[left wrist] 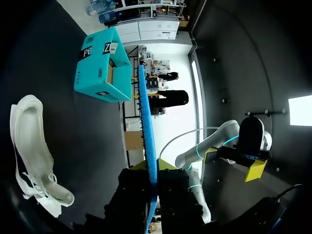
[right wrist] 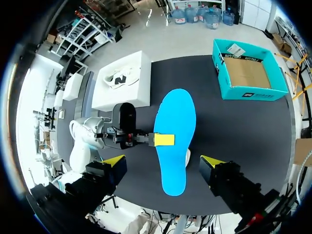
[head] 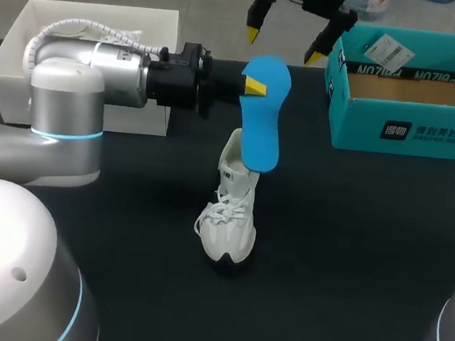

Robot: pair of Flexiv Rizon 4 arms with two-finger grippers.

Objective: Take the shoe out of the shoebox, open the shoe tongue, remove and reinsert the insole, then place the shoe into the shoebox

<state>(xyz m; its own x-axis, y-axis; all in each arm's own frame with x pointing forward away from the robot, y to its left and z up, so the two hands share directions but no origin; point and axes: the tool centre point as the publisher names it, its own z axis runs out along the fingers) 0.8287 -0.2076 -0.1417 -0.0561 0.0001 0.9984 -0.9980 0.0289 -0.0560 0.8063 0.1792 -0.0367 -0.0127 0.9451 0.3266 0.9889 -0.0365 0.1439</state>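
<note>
While the left gripper (head: 255, 85) is clamping the blue insole (head: 263, 121) by its edge and holding it in the air over the white shoe (head: 230, 220) sitting on the black table (head: 349, 256), the right gripper (head: 282, 45) is hanging above, fingers spread wide and gripping nothing, near the teal shoebox (head: 410, 133).

Counter (head: 349, 256): plain black top, matte, one even tone throughout. It fills most of the head view, and its far edge runs straight across the back. Light is diffuse and comes from above, leaving only soft, faint shadows on the surface. Right wrist view: the same dark top (right wrist: 234, 126), seen from edge to edge. Left wrist view: the same dark surface (left wrist: 97, 146).
</note>
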